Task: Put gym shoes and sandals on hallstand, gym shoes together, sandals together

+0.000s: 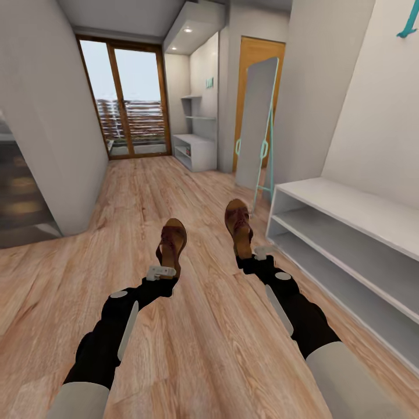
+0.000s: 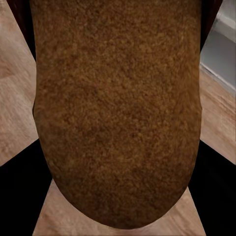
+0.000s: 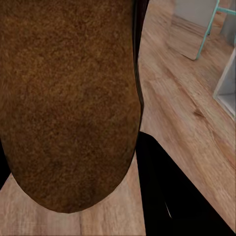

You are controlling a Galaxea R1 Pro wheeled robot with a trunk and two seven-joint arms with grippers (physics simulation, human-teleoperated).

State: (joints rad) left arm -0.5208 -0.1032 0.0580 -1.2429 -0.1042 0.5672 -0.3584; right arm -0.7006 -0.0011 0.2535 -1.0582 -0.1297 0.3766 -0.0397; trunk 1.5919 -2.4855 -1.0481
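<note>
Risk first: pale grey hallstand w/ stepped shelves (image 1: pixel 196 148) sits far down the wood-plank corridor floor (image 1: pixel 192 326), plain grey two-shelf bench (image 1: pixel 349 244) is much nearer, on the right, easy mixup. Left gripper (image 1: pixel 161 272) clamps one brown leather sandal (image 1: pixel 171 241) by the heel, right gripper (image 1: pixel 261 254) grips the other sandal (image 1: pixel 238 224); heel-only holds could prob slip en route.

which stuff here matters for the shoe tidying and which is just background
Job: left sandal at left gripper; right sandal at right gripper; hallstand; corridor floor.
Background: low grey bench; leaning mirror; glass doors.
</note>
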